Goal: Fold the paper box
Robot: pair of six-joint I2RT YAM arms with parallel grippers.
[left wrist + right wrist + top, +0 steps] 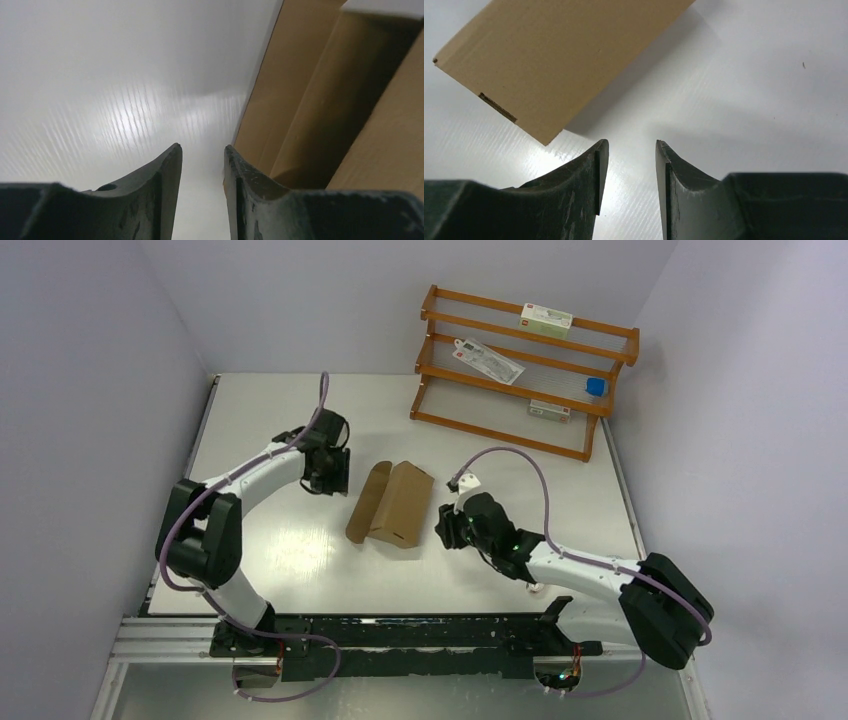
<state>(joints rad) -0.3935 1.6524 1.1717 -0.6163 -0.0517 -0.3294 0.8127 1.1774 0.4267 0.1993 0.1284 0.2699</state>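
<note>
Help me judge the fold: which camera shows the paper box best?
Top external: the whole paper box shows, partly folded, edges all visible. The left wrist view catches only some creased panels at its right; the right wrist view only one flat panel's corner.

Here we are in a robot lab cell, folks: plain pale walls [95,350] close in a white surface [290,555] on three sides. Against the back wall stands a wooden rack [505,390] with a few small packets [546,319]. Well in front of the rack, a white-and-black left arm [255,472] and right arm [585,568] sit bolted to a black mounting bar [420,626], lilac cables [537,472] looping off both.
</note>
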